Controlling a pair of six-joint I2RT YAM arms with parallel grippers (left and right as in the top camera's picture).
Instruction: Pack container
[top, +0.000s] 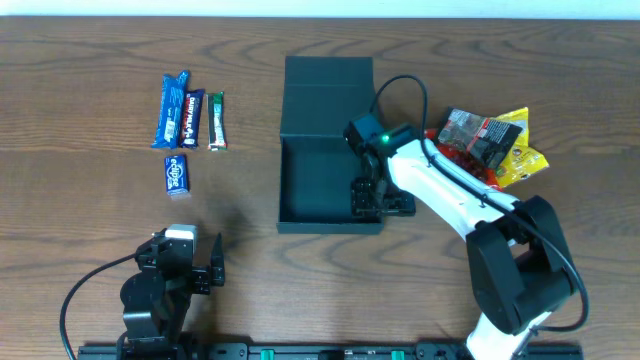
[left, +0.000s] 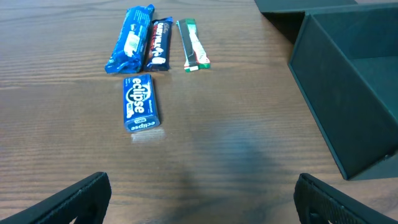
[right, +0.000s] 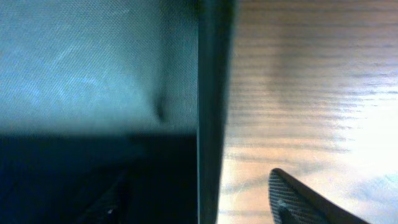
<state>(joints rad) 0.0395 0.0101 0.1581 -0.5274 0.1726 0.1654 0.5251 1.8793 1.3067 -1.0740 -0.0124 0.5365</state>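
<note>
The dark green-black container (top: 282, 180) stands open at mid-table, its flap lid (top: 328, 95) laid back on the far side; no snacks show in the visible part of its inside. My right gripper (top: 381, 200) is open and straddles the container's right wall near the front right corner. In the right wrist view the wall (right: 211, 93) runs between the fingers of that gripper (right: 202, 199), one finger inside and one outside. My left gripper (top: 188, 262) is open and empty near the front left edge. In the left wrist view that gripper (left: 202, 199) faces the snacks and the container (left: 329, 106).
At far left lie a blue bar (top: 174, 108), a dark blue bar (top: 194, 116), a thin green stick (top: 216, 120) and a blue Eclipse pack (top: 177, 174). To the right of the container lie a dark red packet (top: 478, 135) and a yellow packet (top: 520, 150).
</note>
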